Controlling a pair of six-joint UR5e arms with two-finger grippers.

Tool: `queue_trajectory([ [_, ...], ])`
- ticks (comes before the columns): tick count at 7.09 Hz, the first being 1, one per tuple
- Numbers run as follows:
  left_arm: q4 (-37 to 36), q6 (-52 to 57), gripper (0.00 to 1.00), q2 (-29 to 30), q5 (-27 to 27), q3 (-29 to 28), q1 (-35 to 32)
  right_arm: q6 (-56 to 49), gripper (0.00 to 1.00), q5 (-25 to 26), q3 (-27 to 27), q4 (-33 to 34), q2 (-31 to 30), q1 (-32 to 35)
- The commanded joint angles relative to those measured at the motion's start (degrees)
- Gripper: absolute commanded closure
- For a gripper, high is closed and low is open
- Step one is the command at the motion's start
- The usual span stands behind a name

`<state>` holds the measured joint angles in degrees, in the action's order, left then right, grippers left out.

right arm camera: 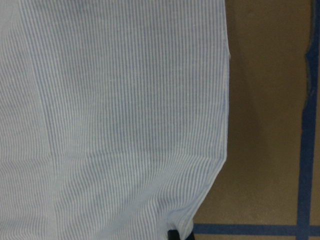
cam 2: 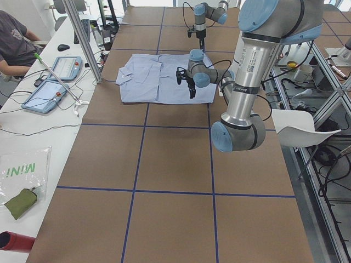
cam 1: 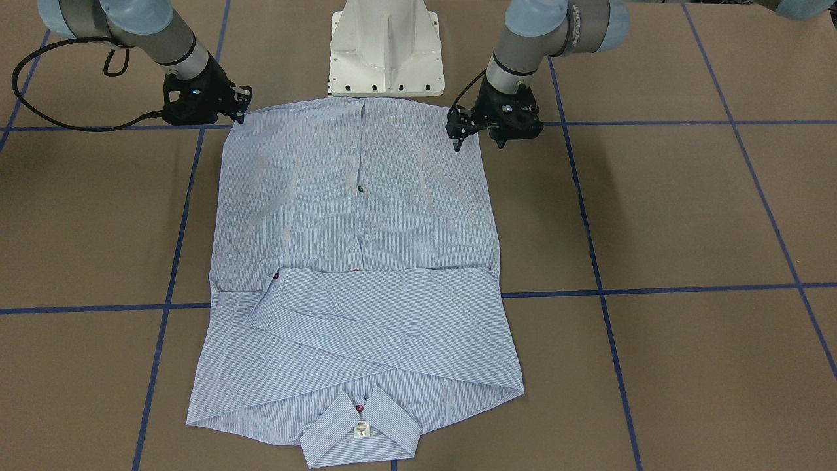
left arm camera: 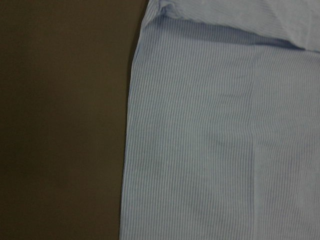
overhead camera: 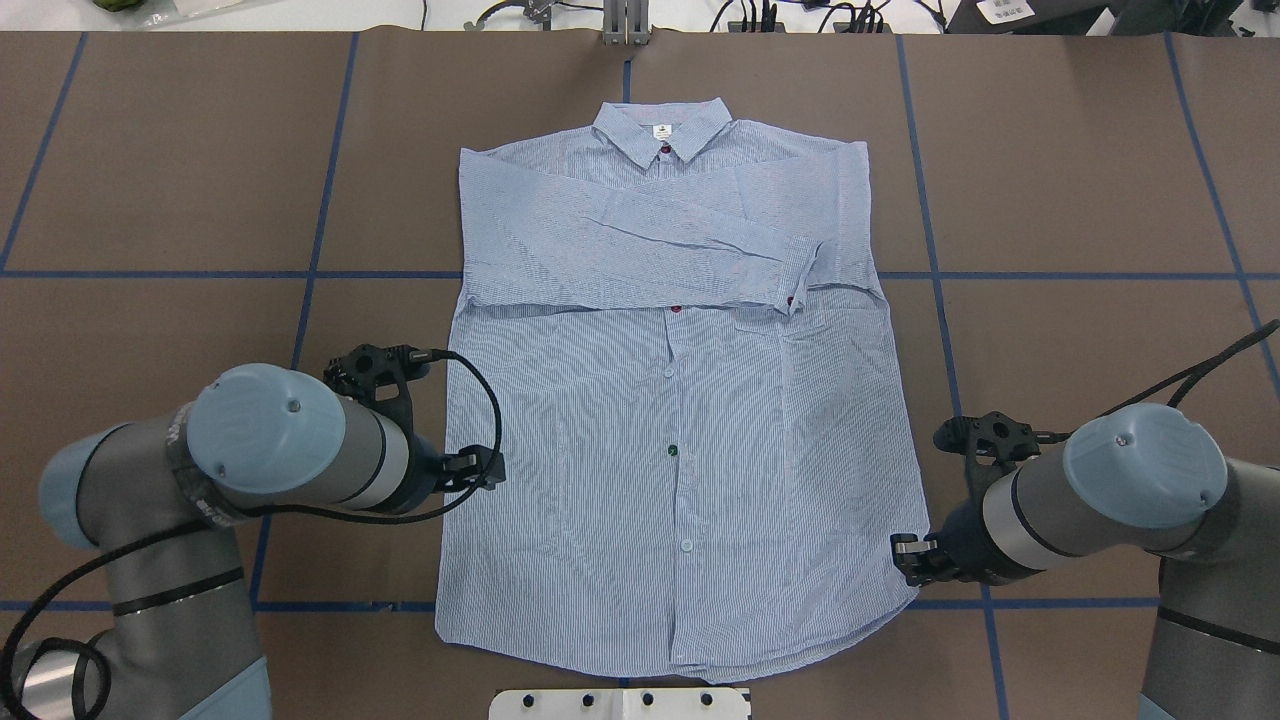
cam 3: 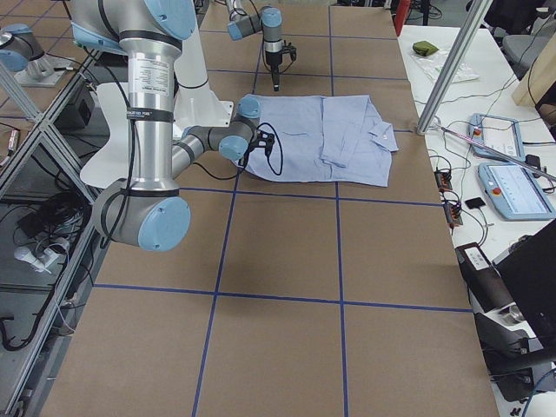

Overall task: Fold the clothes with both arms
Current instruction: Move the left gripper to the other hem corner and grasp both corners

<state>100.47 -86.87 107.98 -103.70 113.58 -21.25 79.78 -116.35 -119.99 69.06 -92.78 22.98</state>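
found the table [overhead camera: 150, 150] covered in matt brown sheet, ruled into big squares by blue tape lines [overhead camera: 325, 200]. started at the left with the left arm [overhead camera: 280, 440]: smooth silver-grey tube, rounded pale blue joint cap, a looped black cable. placed the left gripper [cam 1: 478, 140], a black angular claw, over the shirt's side edge, low on the body of the garment; read its two prongs as spread apart, with nothing between them.

moved on to the middle and met the shirt [overhead camera: 600, 450], spread flat and front up, buttoned, of thin light blue cloth with fine white stripes and a few soft creases. traced the pointed collar [overhead camera: 660, 125] at the far end with a small white label [overhead camera: 661, 132] inside, the curved hem near the white pedestal [overhead camera: 620, 703]. noted both sleeves [overhead camera: 640, 250] folded across the chest into one wide slanting band. counted small round buttons down the placket, one of them green [overhead camera: 672, 450].

ended at the right with the right arm [overhead camera: 1130, 480], same tube and blue cap, and the right gripper [overhead camera: 908, 553] just at the shirt's lower side edge near the hem corner; read it as closed, pinching the cloth.
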Motion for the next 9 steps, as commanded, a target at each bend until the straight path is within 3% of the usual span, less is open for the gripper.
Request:
queue_trajectory([
  [1,-0.01,-7.14,0.04,-1.54,1.3,1.2,5.76,0.2,1.0,-0.54,-0.86,0.02,-0.12,0.75],
  [4,-0.01,-12.27,0.25,-1.19,4.29,0.5,10.09,0.2,1.0,-1.07,-1.04,0.11,-0.04,1.1],
  [7,0.26,-8.94,0.29,-2.24,4.38,0.5,9.92,0.2,1.0,-1.42,-1.39,0.11,-0.04,1.8],
  [9,12.22,-7.88,0.29,-9.23,4.47,1.29,9.39,0.2,1.0,-1.42,-1.56,0.2,-0.04,1.98],
])
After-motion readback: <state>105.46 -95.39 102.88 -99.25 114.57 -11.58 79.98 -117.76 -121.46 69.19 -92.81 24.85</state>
